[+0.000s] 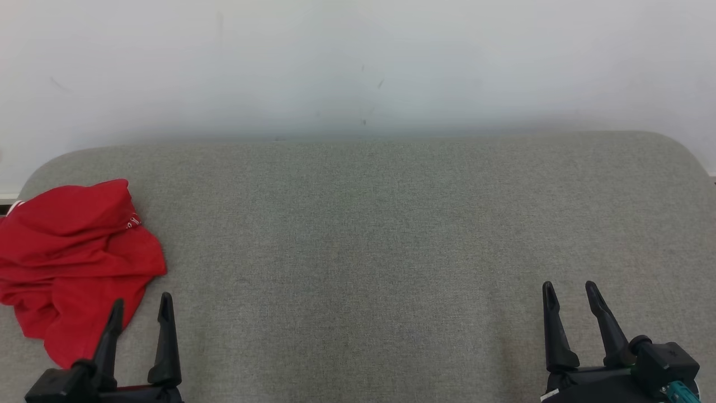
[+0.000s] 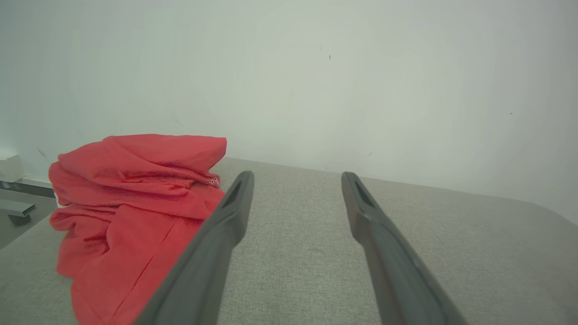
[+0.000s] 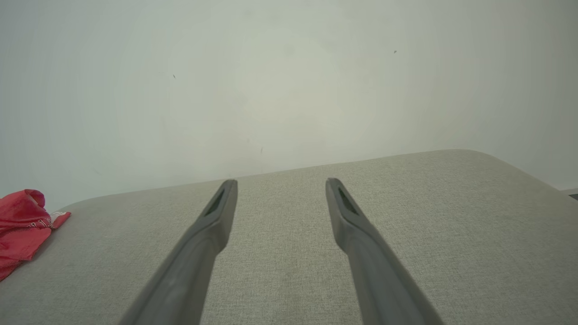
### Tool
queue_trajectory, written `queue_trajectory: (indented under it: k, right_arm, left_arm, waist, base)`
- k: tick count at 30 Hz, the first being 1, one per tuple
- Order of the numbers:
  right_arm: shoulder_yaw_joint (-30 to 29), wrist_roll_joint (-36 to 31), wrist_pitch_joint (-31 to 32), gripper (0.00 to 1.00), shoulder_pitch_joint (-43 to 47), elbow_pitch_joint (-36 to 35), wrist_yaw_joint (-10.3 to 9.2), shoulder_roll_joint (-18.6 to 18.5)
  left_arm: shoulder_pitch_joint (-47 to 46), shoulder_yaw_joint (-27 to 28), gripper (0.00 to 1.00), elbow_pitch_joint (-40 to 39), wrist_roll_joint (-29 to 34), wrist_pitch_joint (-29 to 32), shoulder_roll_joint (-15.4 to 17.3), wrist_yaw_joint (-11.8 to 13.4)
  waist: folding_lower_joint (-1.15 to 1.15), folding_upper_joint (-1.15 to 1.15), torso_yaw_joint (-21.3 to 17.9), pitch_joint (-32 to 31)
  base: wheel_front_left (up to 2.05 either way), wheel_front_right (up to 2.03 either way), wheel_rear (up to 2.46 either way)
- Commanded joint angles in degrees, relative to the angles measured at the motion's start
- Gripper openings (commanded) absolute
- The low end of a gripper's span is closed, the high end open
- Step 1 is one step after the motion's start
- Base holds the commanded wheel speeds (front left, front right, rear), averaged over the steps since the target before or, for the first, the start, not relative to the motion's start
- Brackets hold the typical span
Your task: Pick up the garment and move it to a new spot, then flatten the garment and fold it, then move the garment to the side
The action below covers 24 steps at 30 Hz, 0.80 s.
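Hugging the left edge of the grey surface (image 1: 391, 252), garment (image 1: 72, 252) lies crumpled.

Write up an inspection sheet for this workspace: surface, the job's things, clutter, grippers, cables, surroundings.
Surface: grey fabric surface, woven, with rounded far corners.
Job's things: red garment, crumpled in a heap at the left end, not yet flattened or folded.
Clutter: nothing seen.
Grippers: left gripper open and empty, by the garment's near edge, contact unclear; right gripper open and empty, over the surface's right end.
Cables: teal connector at the right wrist; no loose cable seen.
Surroundings: pale wall behind, with a few small dark marks; metal frame beyond the left end.
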Motion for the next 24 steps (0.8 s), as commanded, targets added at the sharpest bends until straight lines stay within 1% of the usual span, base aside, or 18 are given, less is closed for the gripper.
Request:
queue_trajectory:
  k: [1,12,24]
  right_arm:
    - [-0.17,-0.79,-0.55,1.00,0.38,-0.34,-0.09,-0.17]
    - [0.06,-3.07,-1.73,1.00,0.80,0.22,-0.10,-0.16]
    - [0.34,-7.20,-2.92,1.00,1.24,0.31,-0.11,-0.18]
  left_arm:
    - [0.60,0.35,1.00,-0.59,1.34,-0.60,-0.05,-0.41]
    - [1.94,0.26,1.00,-0.28,4.34,-1.77,-0.54,-2.38]
    - [2.28,1.28,1.00,0.99,9.09,-2.92,0.14,-3.01]
  waist:
    - [0.00,0.00,0.01,0.00]
    - [0.00,0.00,0.08,-0.09]
    - [0.00,0.00,0.48,-0.69]
  base:
    - [0.00,0.00,0.00]
    - [0.00,0.00,0.00]
    - [0.00,0.00,0.00]
